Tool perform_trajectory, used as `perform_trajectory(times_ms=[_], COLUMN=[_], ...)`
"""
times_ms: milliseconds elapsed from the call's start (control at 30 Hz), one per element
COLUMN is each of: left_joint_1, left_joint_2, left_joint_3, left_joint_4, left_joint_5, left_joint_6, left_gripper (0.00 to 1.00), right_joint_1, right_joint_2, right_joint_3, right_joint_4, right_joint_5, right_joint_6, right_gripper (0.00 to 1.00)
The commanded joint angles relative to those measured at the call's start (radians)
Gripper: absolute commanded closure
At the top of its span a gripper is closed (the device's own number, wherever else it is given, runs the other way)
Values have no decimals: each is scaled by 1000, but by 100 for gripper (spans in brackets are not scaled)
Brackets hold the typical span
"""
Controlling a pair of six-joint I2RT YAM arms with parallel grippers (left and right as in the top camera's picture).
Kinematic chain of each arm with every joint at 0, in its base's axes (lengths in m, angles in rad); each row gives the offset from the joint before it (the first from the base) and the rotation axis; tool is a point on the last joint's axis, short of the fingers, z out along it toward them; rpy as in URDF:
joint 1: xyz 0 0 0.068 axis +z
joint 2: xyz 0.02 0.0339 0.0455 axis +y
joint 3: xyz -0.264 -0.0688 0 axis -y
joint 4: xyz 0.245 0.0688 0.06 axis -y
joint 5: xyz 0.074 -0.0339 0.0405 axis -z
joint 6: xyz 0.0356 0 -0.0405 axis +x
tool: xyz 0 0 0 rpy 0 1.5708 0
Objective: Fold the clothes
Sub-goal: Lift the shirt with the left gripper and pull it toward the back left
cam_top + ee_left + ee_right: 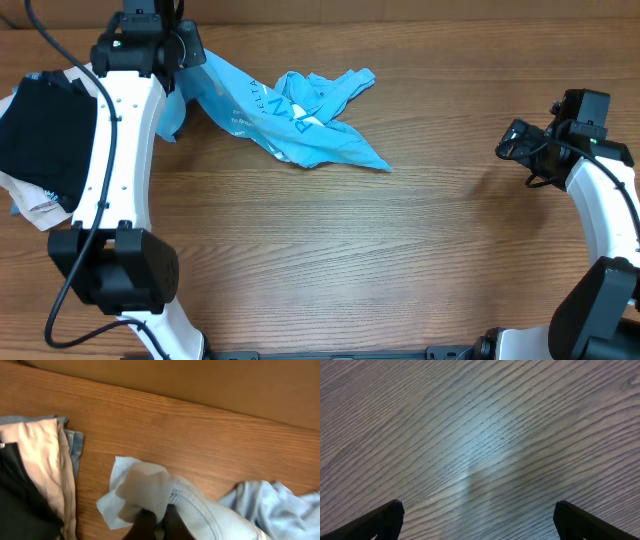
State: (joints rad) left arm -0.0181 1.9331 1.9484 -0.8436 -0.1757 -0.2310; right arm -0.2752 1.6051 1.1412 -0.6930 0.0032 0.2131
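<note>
My left claw (155,519) was clamped shut on a bunched bit of the tee (305,120), up by the far-left corner of the bench (400,260). The rest of the tee lay crumpled along the far edge. My right claw (477,522) hung wide open with nothing in it, over bare wood near the right edge. A folded pile (40,135) sat at the left edge.

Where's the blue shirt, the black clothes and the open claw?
Blue T-shirt (305,120): overhead view, on its crumpled middle.
Black folded garment (45,135): overhead view, on its flat top.
Right gripper (479,507): right wrist view, midway between its open fingertips.
</note>
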Motion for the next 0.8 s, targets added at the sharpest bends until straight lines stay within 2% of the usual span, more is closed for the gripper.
perform_trajectory(times_ms=[0, 33, 67, 167, 267, 400, 467, 600, 767], left_joint_1=[6, 7, 6, 1, -37, -127, -180, -297, -379], left_joint_2=[58, 66, 76, 93, 104, 109, 109, 109, 109], left_joint_3=[5, 5, 5, 5, 3, -39, -90, -238, -409], left_joint_4=[22, 17, 5, -76, -241, -414, -422, -331, -170], left_joint_5=[-66, -53, -27, 144, 317, 414, 412, 409, 368], left_joint_6=[24, 18, 17, 4, -71, -73, -93, -151, -269], left_gripper=[41, 15, 0, 0, 0, 0, 0, 0, 12], right_joint_1=[-3, -3, -3, -3, -3, -3, -3, -3, -3], right_joint_2=[-29, -29, -29, -29, -29, -29, -29, -29, -29], right_joint_3=[21, 21, 21, 21, 21, 21, 21, 21, 21], right_joint_4=[2, 2, 2, 3, 3, 3, 3, 3, 3], right_joint_5=[-6, -6, -6, -6, -6, -6, -6, -6, -6], right_joint_6=[5, 5, 5, 5, 5, 5, 5, 5, 5], right_gripper=[0, 0, 0, 0, 0, 0, 0, 0, 0])
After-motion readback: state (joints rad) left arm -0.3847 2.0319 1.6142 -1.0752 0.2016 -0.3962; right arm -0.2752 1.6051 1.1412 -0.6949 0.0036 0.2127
